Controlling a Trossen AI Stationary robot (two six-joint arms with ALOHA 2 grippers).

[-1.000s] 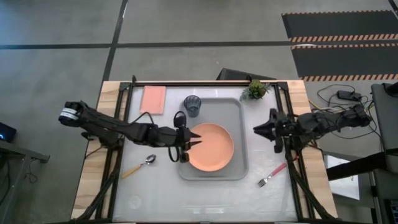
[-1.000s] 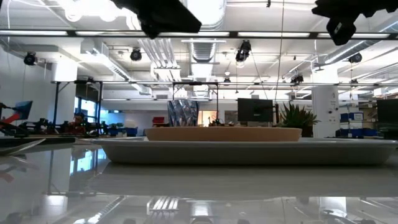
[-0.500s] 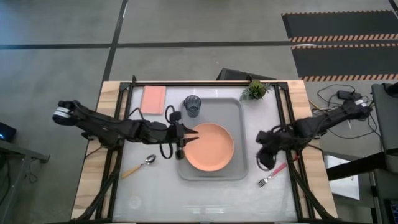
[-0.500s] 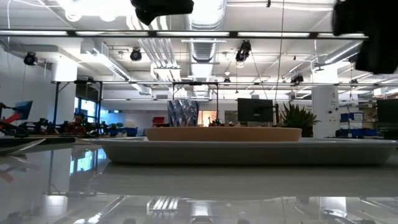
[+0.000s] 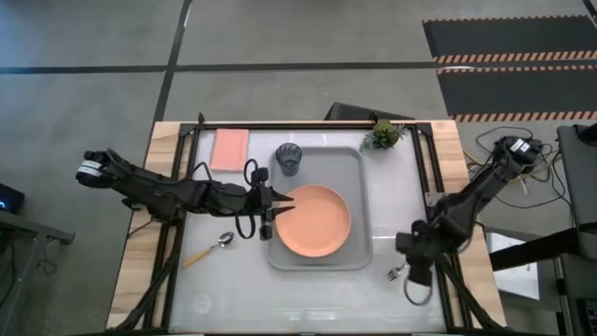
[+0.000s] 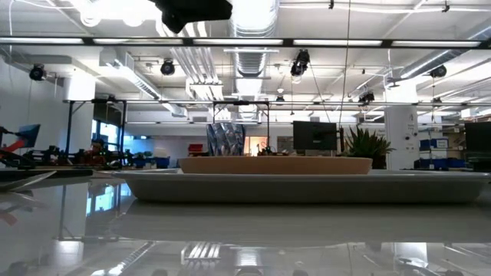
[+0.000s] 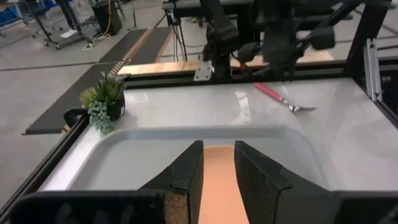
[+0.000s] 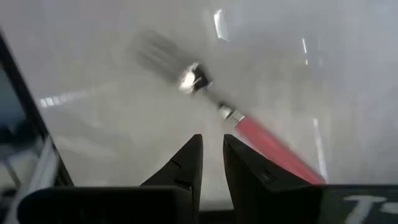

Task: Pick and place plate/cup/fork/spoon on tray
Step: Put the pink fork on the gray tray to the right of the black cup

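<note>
The salmon-orange plate (image 5: 315, 221) lies flat in the light grey tray (image 5: 359, 187). The dark cup (image 5: 288, 159) stands in the tray's far left corner. The spoon (image 5: 207, 250) lies on the table left of the tray. The fork (image 8: 249, 127) lies on the table right of the tray; in the high view only its tines (image 5: 395, 273) show. My left gripper (image 5: 277, 209) hovers over the plate's left rim, narrowly open and empty (image 7: 217, 163). My right gripper (image 5: 409, 261) hangs over the fork's handle, narrowly open (image 8: 212, 155), with nothing between the fingers.
A pink rectangular pad (image 5: 229, 149) lies at the table's far left, beside the cup. A small green potted plant (image 5: 382, 133) stands at the far right corner. Dark frame rails run along the table's left and right edges. Bare table shows in front of the tray.
My right gripper has swung from beside the tray's right rim toward the table's near edge and down, and now stands over the fork. My left gripper has barely moved and is still at the plate's left rim. The plate has stayed in place.
</note>
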